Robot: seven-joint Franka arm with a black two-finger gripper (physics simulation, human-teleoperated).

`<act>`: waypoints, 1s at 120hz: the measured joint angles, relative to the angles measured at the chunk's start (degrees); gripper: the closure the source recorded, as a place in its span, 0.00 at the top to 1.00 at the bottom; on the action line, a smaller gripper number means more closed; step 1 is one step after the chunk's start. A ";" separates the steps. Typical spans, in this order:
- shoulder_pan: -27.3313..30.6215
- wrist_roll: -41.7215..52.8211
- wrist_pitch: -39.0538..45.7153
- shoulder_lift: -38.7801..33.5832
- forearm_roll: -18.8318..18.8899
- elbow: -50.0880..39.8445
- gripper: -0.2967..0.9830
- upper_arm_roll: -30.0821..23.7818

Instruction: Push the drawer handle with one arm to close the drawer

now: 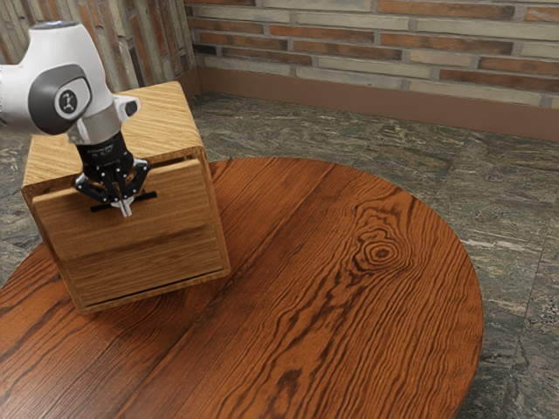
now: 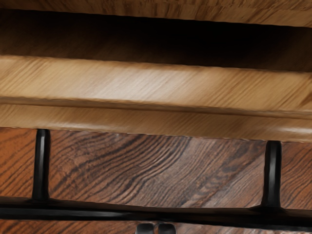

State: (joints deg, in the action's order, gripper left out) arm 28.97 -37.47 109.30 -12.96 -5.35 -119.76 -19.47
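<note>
My gripper (image 1: 127, 209) is shut, its tips together in front of the drawer's black handle (image 1: 149, 195), near the bar's middle. The wooden drawer (image 1: 166, 236) stands a little out of its cabinet (image 1: 166, 109). In the wrist view, a dark gap separates the cabinet top (image 2: 234, 10) from the drawer's upper edge (image 2: 126, 83). The handle (image 2: 97, 209) runs across on two posts, and the tips of my gripper (image 2: 156, 228) lie just on its outer side. Whether they touch the bar, I cannot tell.
The cabinet rests on a round, reddish-brown wooden table (image 1: 349, 288), whose curved edge lies toward the exterior view's right. Behind are a stone floor (image 1: 288, 131) and a brick wall (image 1: 349, 39). The table's bare surface extends beside and in front of the cabinet.
</note>
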 joint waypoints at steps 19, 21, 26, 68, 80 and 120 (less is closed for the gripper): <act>-0.07 0.61 0.32 2.06 0.23 1.35 0.15 1.06; -0.06 0.67 0.36 2.25 0.25 1.58 0.15 1.12; -0.05 0.84 0.45 2.79 0.30 2.08 0.15 1.20; -4.24 1.76 1.27 3.38 1.39 2.54 0.15 4.68; -8.99 1.07 1.95 0.03 -1.21 -2.12 0.15 6.87; -42.22 0.89 -2.31 -1.92 0.36 7.90 0.57 13.69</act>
State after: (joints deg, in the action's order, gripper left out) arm -13.25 -36.58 106.99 -14.88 -4.99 -111.85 -5.77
